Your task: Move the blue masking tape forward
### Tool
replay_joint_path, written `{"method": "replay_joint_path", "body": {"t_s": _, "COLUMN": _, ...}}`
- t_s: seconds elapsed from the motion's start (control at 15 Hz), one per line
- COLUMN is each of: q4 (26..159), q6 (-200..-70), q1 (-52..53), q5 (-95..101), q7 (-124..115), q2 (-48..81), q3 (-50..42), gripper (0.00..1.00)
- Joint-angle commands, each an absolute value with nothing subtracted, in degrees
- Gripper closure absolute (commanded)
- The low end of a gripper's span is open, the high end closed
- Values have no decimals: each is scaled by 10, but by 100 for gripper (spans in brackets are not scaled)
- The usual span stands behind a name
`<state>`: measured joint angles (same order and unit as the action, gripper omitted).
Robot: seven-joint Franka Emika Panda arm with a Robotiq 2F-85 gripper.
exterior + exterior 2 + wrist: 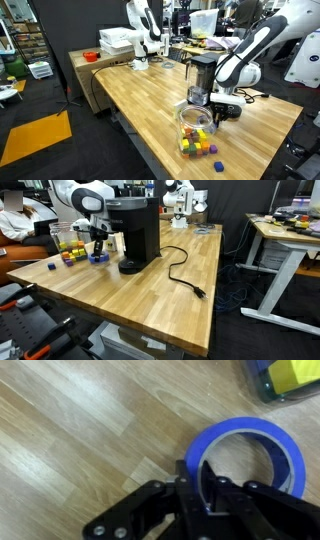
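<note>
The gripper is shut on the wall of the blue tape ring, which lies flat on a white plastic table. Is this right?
Not quite. The wrist view shows the table is light wood, not white plastic. The gripper is indeed shut on the wall of the flat-lying blue tape ring.

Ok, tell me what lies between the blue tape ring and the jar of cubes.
Only bare wooden tabletop lies between the blue masking tape and the jar, as the wrist view shows. The gripper pinches the ring's side away from the jar.

no text, label, brand or number is legible in any of the views.
</note>
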<state>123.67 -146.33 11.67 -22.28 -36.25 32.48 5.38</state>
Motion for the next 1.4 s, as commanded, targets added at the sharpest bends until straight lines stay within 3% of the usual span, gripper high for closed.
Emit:
{"method": "replay_joint_path", "body": {"t_s": 0.0, "q4": 1259, "q6": -1460, "q1": 113, "q5": -229, "q7": -359, "q2": 287, "q3": 56, "gripper": 96}}
{"method": "replay_joint_path", "body": {"t_s": 1.33, "q4": 1482, "q6": -1473, "q1": 110, "q5": -316, "q7": -378, "q2": 84, "q3": 97, "gripper": 96}}
